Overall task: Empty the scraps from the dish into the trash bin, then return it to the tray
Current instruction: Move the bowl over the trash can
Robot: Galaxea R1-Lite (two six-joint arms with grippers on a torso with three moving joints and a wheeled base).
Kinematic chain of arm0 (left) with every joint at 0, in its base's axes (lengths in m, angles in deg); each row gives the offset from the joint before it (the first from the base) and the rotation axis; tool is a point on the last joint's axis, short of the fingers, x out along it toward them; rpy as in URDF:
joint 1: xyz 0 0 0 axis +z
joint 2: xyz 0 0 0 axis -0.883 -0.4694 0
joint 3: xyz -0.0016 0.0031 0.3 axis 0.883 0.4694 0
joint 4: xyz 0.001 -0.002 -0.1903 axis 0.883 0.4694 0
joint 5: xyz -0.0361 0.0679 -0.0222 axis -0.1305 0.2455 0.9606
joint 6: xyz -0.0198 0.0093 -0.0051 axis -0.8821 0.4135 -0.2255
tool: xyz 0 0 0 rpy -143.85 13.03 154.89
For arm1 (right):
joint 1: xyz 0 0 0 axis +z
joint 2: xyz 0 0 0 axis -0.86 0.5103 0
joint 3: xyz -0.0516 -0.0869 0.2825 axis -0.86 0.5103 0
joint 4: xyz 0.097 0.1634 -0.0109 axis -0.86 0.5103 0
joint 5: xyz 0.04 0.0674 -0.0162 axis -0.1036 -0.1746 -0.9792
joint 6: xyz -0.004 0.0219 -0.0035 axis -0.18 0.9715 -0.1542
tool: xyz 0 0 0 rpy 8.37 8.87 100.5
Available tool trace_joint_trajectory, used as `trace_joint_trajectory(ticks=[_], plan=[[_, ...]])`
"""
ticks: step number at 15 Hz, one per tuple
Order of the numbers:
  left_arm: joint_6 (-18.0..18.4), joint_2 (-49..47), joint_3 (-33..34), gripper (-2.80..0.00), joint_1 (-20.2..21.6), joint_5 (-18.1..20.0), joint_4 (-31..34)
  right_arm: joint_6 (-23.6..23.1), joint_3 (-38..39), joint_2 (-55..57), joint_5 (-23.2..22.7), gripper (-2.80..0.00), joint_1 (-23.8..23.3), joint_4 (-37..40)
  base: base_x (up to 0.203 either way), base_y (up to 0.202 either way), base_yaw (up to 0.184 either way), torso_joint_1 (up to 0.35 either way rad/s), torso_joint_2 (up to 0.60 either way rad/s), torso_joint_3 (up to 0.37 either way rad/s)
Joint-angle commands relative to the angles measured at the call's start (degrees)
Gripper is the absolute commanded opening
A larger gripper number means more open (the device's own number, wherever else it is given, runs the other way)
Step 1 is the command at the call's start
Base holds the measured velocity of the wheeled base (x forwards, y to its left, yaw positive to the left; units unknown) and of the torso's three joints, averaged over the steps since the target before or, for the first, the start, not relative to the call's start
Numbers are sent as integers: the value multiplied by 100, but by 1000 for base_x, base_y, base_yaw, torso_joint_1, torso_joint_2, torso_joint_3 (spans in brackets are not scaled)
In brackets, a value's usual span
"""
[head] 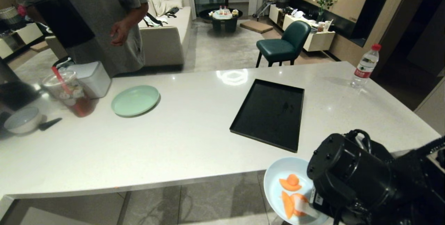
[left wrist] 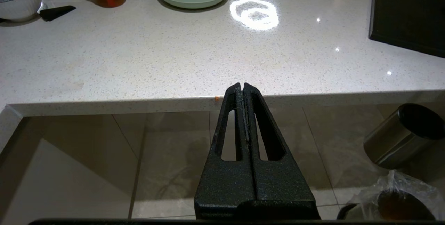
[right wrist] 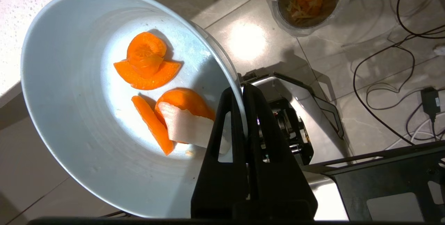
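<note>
Over floor: right end effector grips dish holding scraps; tray bare

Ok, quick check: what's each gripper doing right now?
Left gripper: shut, empty, parked higher than the table edge.
Right gripper: shut on the dish rim, scraps inside, off the table.

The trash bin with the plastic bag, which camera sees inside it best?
The right wrist view: it looks straight down into the trash bin, showing orange scraps already inside. The left wrist view catches only part of its bagged rim and brownish inside at the picture's corner. The head view does not show it.
</note>
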Motion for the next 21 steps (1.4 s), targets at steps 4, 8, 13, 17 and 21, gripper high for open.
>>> trace_joint_trajectory(ticks=[4, 8, 13, 17, 21], plan=[[-6, -6, 0, -280, -6, -5, -2, 36, 1174, -324, 11, -280, 10, -608, 0, 0, 0, 0, 0, 0], [-6, -3, 0, -280, 2, -5, -2, 26, 1284, -480, 7, -280, 10, -720, 0, 0, 0, 0, 0, 0], [-6, -6, 0, -280, -6, -5, -2, 26, 1342, -719, -1, -280, 10, -656, 0, 0, 0, 0, 0, 0], [-15, 2, 0, -280, 1, -5, -2, 26, 1416, -787, -1, -280, 10, -685, 0, 0, 0, 0, 0, 0], [-14, -6, 0, -280, -6, -5, -2, 17, 1416, -744, -19, -280, 10, -704, 0, 0, 0, 0, 0, 0]])
